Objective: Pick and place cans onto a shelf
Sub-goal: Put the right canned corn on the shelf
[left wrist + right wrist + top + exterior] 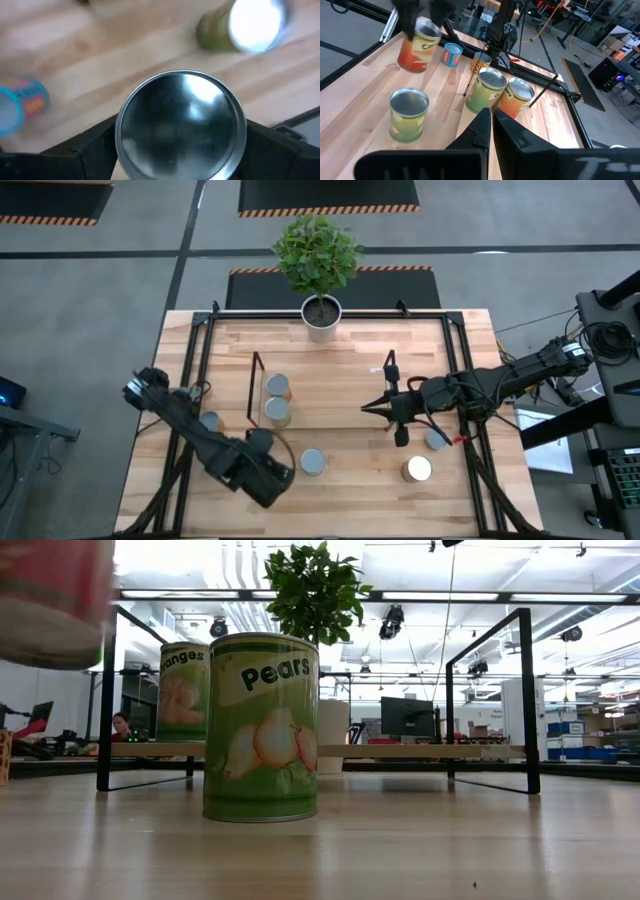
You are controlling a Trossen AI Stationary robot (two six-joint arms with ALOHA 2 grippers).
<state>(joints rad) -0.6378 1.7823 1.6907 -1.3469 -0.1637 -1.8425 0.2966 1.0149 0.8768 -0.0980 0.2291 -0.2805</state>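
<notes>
My left gripper (268, 478) points down near the table's front left, shut on a red-orange can (420, 44) with a silver top (180, 125). The can hangs above the table (50, 595). A green pears can (313, 462) stands on its base on the table just right of it. Two cans (277, 387) (277, 411) stand on the shelf (330, 395) at its left end. A blue can (452, 54) and a patterned can (481, 62) stand at the left. My right gripper (368, 408) is shut and hovers over the shelf's right end. My left gripper pinches the can's round side just below the top rim (122, 137) between its two fingers (92, 147), one on each opposite side. The fingers come from above, pointing down. The can is upright and lifted clear of the table.
A white plant pot (321, 315) stands at the far edge, middle. Two more cans (418, 469) (437, 439) stand at the front right. A black frame (195, 370) borders the table. Bare wood lies between the pears can and the right-hand cans.
</notes>
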